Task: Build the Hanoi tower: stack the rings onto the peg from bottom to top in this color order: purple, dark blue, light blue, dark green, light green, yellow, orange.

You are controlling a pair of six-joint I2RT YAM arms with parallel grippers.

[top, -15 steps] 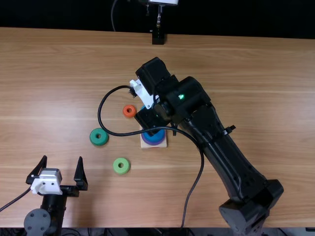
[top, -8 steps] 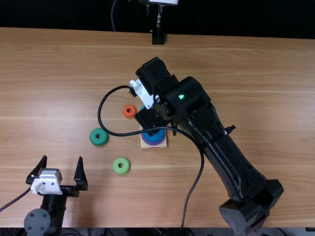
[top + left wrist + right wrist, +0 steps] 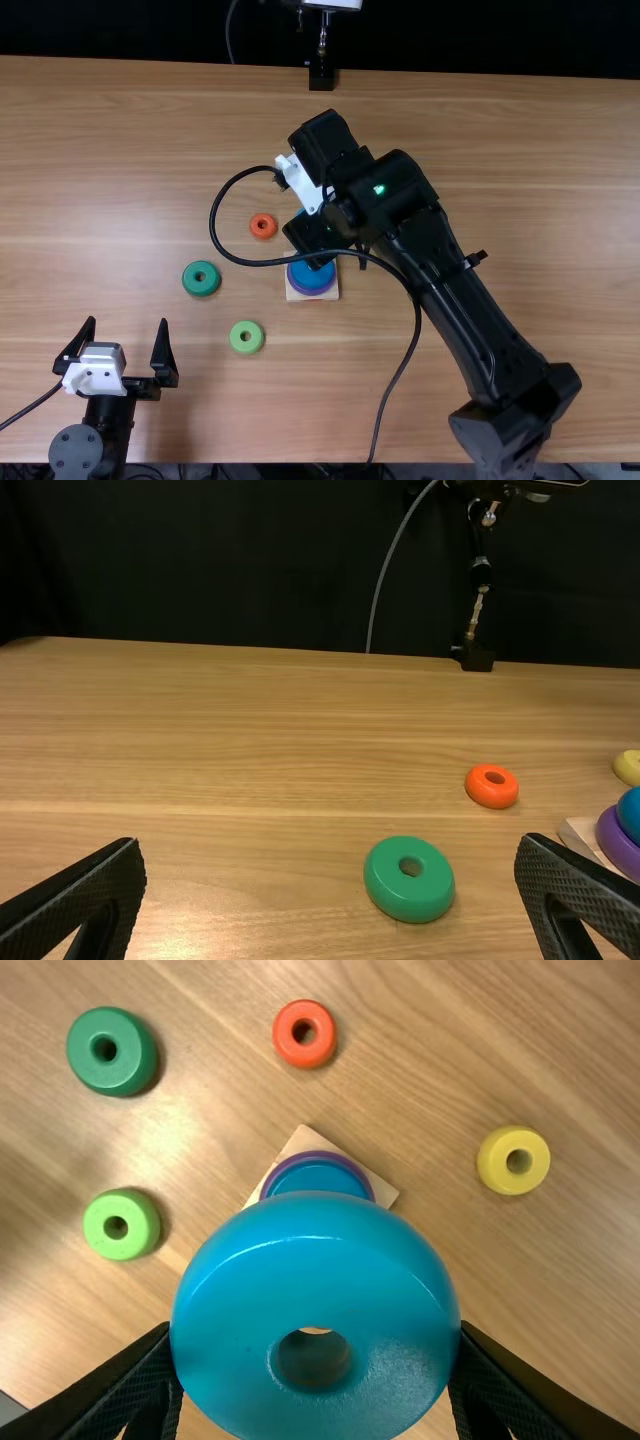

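In the top view my right gripper is just behind the square base, where the dark blue ring lies on the purple ring. The right wrist view has my right gripper shut on the light blue ring, above the base; that ring hides the peg. Loose on the table are the dark green, light green, orange and yellow rings. My left gripper stands open near the table's front left; its wrist view likewise shows my left gripper with nothing held.
The right arm stretches diagonally over the table from the front right. Its black cable loops across the base. A black stand is at the far edge.
The right arm has shifted slightly right and away from the front edge, carrying the light blue ring. The left arm and the loose rings have stayed put.
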